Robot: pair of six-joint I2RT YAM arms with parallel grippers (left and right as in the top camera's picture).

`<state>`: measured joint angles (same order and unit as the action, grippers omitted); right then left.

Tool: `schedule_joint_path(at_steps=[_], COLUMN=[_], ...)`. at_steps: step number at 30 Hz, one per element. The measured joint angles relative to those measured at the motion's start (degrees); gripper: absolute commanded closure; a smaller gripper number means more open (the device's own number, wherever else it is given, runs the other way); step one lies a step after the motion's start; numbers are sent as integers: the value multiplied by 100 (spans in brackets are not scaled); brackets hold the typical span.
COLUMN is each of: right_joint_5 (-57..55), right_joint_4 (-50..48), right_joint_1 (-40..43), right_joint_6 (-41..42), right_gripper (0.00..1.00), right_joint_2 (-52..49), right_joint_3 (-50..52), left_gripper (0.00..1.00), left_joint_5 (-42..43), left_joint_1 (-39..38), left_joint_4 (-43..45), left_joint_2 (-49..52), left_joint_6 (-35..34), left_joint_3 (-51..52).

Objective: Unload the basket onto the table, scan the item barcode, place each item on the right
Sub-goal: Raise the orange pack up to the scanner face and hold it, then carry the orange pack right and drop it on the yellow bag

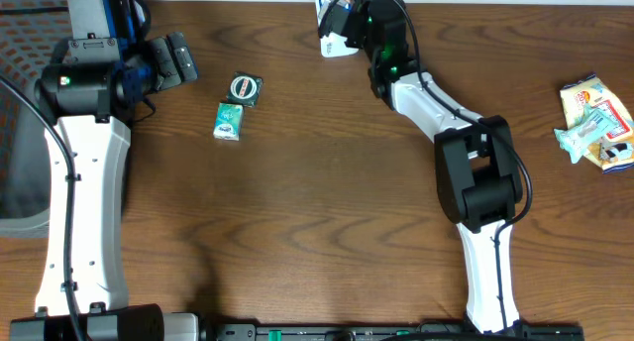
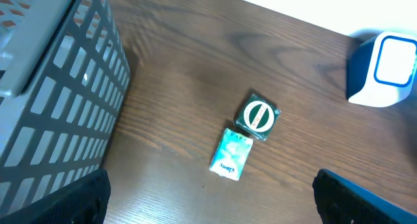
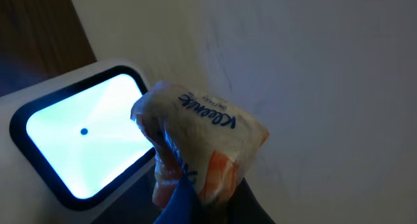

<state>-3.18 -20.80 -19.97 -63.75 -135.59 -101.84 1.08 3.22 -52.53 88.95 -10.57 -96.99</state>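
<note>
The left tool (image 1: 184, 57) stands open near a dark green packet (image 1: 245, 88) and a teal packet (image 1: 229, 120) just beside it. The right tool (image 1: 344, 22) hovers at the white scanner (image 1: 333, 48); snack packets (image 1: 597, 123) lie at the surface's (image 1: 317, 212) right edge.

A dark wooden table (image 1: 317, 182), its grain smooth and faintly sheened, is being seen beneath matt white plastic arm shells (image 1: 84, 192). A tissue pack (image 3: 202, 139) in crinkled, glossy film is being lit by the scanner (image 3: 78, 139), whose smooth white plastic rim is being made to shine. At nine o'clock, a grey plastic basket (image 2: 58, 87) is being shown matt. Toward ten o'clock, a green packet (image 2: 232, 154) is being caught in glossy wrapping; at three o'clock, snack wrappers (image 1: 594, 123) are being seen shiny.
</note>
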Motion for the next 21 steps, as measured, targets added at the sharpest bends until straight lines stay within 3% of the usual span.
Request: schedule_joint_path(at_steps=[4,9,12,16,21], right_joint_5=[-57,-667,-1161,-1821,-2249], right_joint_4=[-166,-841,-774,-66,1482], right_joint_1=[-103,-177,-74,271,955], right_joint_6=[98,817,1287,1923,3014], right_gripper=[99,99,99,99,99], right_joint_2=[0,-2,0,94,614], right_joint_3=[2,-2,-2,0,2], left_gripper=[2,2,2,2,2], left_joint_5=[2,2,2,2,2], left_joint_1=[0,0,0,0,0], left_joint_4=[0,-2,-2,-2,-2], left_joint_2=[0,0,0,0,0], left_joint_6=[0,0,0,0,0], left_joint_3=[0,0,0,0,0])
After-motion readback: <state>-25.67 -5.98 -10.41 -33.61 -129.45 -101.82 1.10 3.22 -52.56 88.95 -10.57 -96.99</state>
